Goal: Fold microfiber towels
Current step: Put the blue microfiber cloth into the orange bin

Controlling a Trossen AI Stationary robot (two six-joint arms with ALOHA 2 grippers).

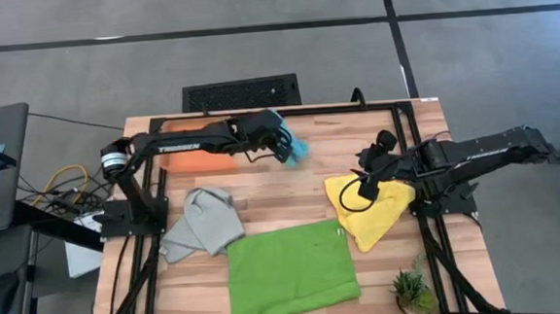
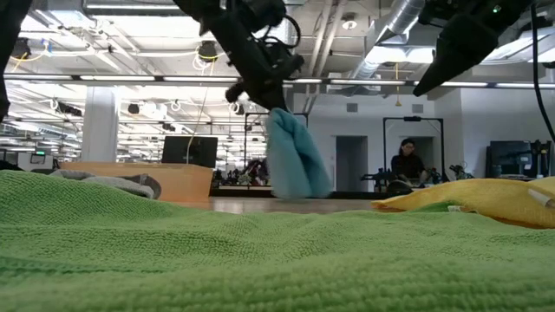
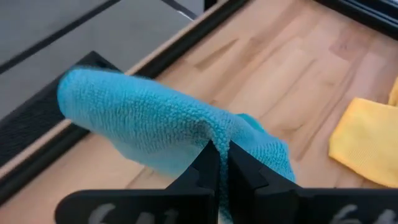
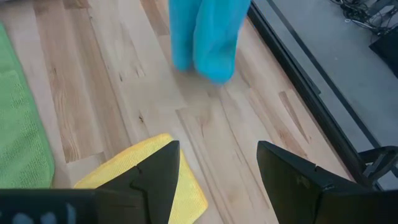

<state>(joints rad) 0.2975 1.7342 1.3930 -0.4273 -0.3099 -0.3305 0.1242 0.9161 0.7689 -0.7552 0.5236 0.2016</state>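
Beside the orange bin point(image 1: 200, 160), at the table's point(image 1: 283, 201) far edge, the left gripper point(image 1: 287, 149) pinches the turquoise towel point(image 1: 297, 148), which hangs vertically, lower end clear of the table; the left arm reaches across horizontally; the right gripper point(image 1: 364, 184), jaws spread, hovers over the yellow towel point(image 1: 373, 213).

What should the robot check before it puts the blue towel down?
1. Left tool shut on the turquoise towel: ok.
2. Towel hanging off the table: ok.
3. Bare wood under the towel: ok.
4. Right tool open, holding nothing, above the yellow towel: ok.
5. Towel folded neatly: cannot tell, it hangs bunched.
6. Orange bin clear of the drop spot: ok.
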